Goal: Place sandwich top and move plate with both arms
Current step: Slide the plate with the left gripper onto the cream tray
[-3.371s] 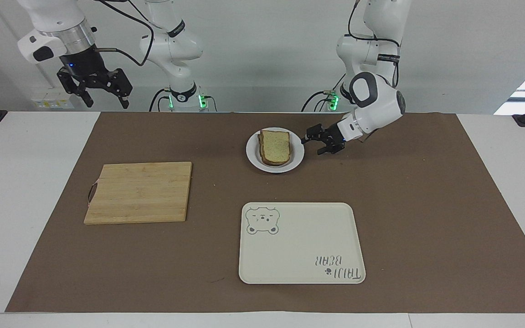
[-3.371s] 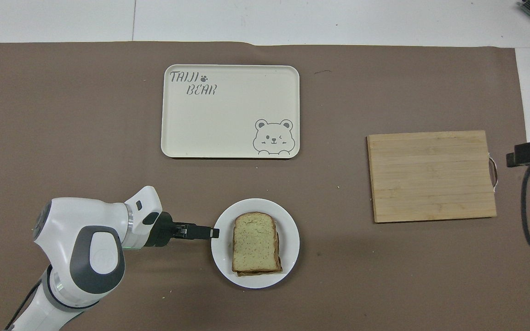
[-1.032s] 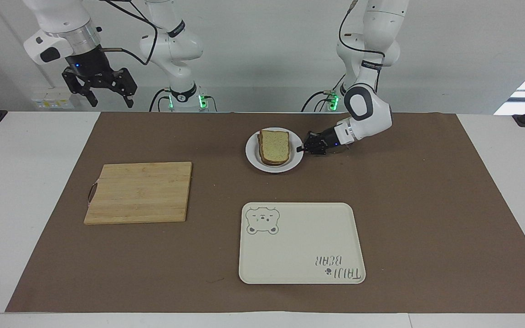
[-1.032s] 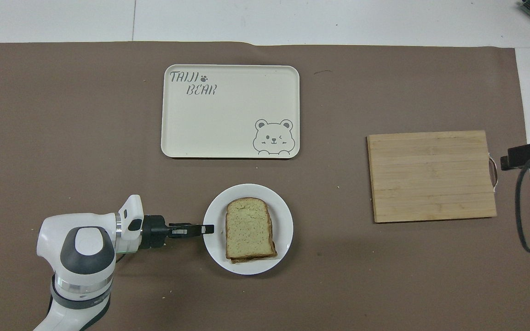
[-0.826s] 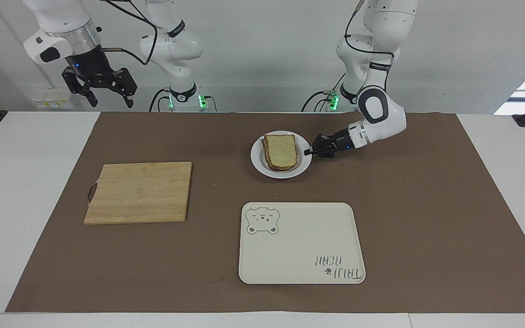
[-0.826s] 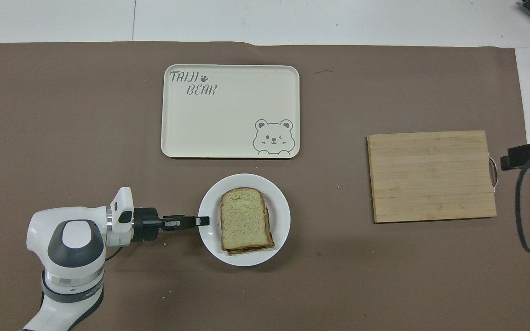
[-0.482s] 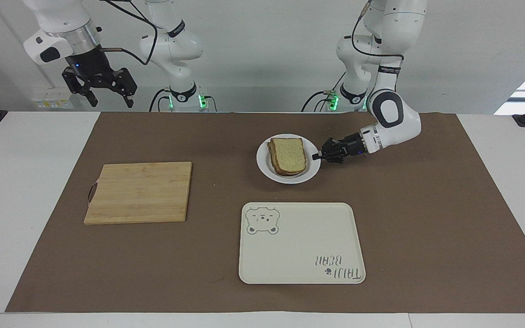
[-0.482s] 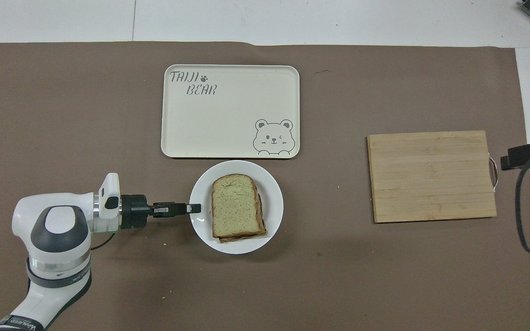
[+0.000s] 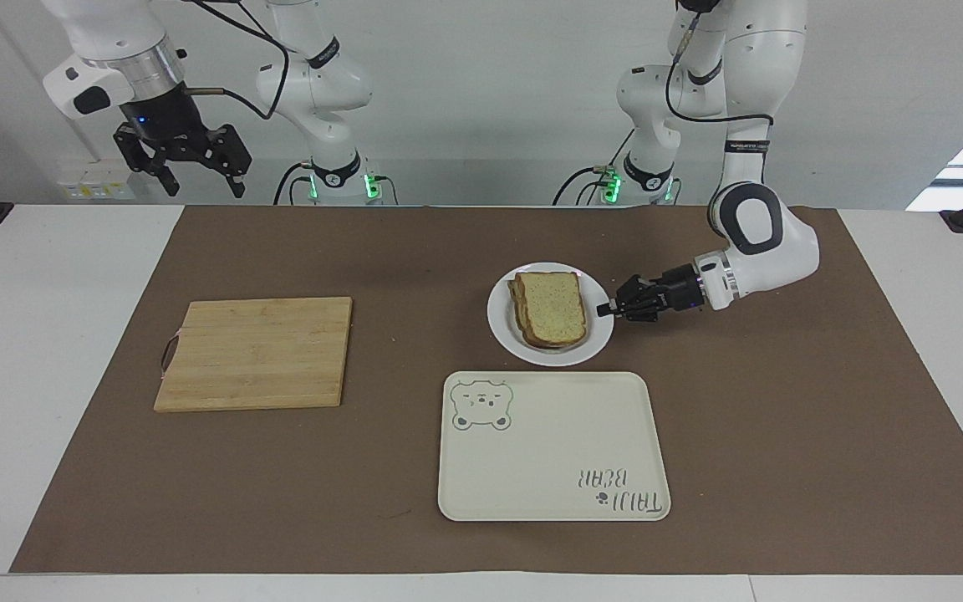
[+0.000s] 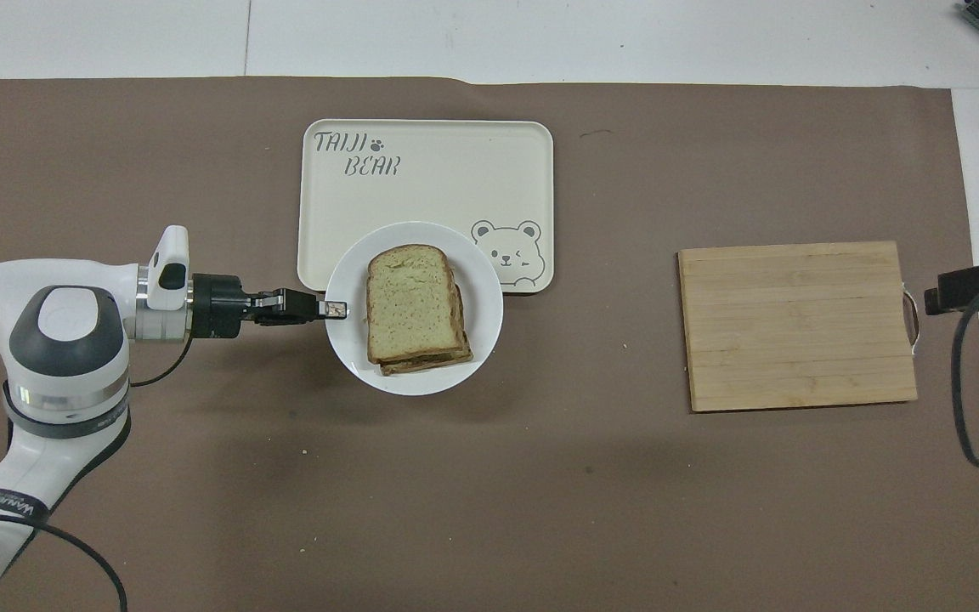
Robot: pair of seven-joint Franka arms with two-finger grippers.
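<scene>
Left gripper point(image 9: 608, 308) pinches the white plate's point(image 9: 502, 322) rim, carrying it just beside the tray point(image 9: 552, 447) — speckled bread point(image 9: 555, 306) stacked on top. Right gripper point(image 9: 194, 171) waits raised, fingers spread. From overhead, the plate point(image 10: 345, 340) overlaps the tray's point(image 10: 421, 170) nearer edge — bread point(image 10: 410, 293) brown-crusted.

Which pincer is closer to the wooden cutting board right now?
Right. The right pincer waits raised near the cutting board's end of the table; the left pincer is shut on the plate beside the tray.
</scene>
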